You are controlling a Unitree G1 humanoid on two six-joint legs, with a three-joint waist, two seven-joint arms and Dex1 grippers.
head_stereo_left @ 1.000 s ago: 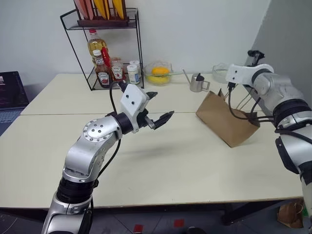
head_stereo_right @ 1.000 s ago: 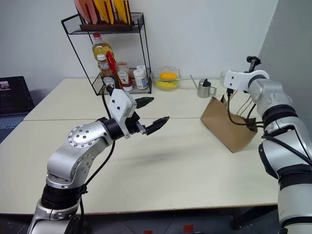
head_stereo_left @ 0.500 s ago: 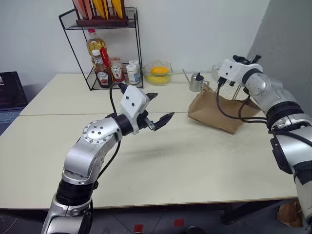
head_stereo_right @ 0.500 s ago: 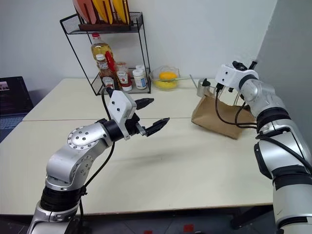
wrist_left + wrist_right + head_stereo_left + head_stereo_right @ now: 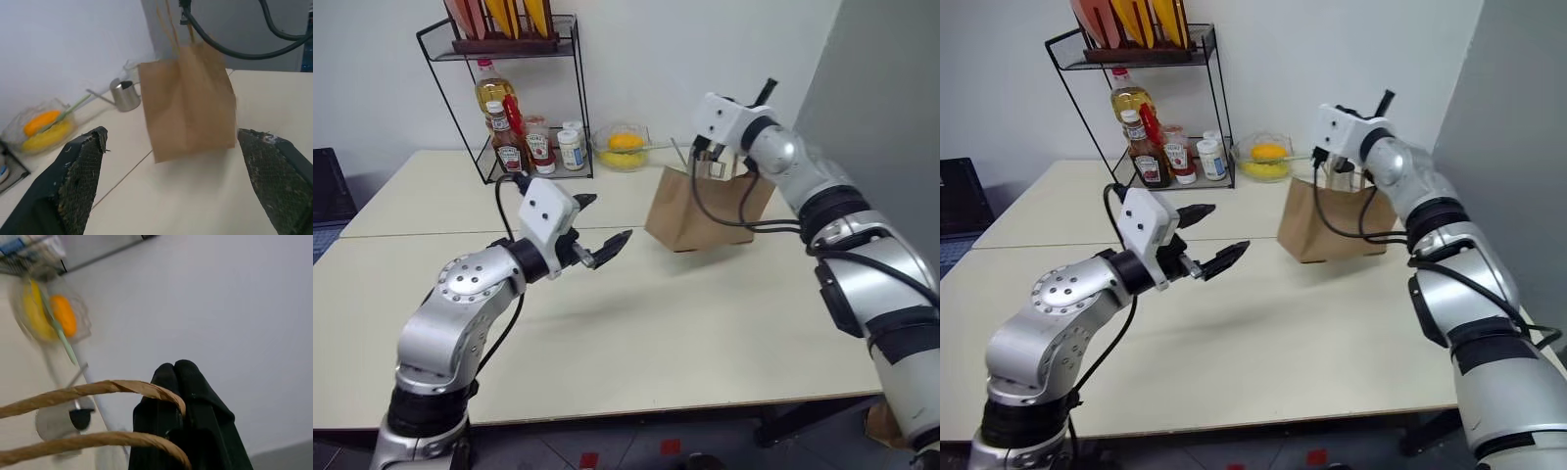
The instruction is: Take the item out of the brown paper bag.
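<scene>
The brown paper bag hangs upright by its tan cord handles, its base at or just above the tabletop at the back right. My right gripper is above the bag's mouth, shut on those handles, with its black fingers pressed together around the cords. My left gripper stands open over the middle of the table, level and pointing at the bag, which sits apart from it between the two fingers. The item is hidden, with the inside of the bag out of sight.
A black wire rack with sauce bottles stands at the back left. A glass bowl of yellow fruit and a small metal watering can sit behind the bag. A grey wall panel stands on the right.
My right gripper shut on the bag's handles and swung left, bringing the bag from lying tilted at the right to hanging upright nearer the middle. My left gripper drew slightly left.
</scene>
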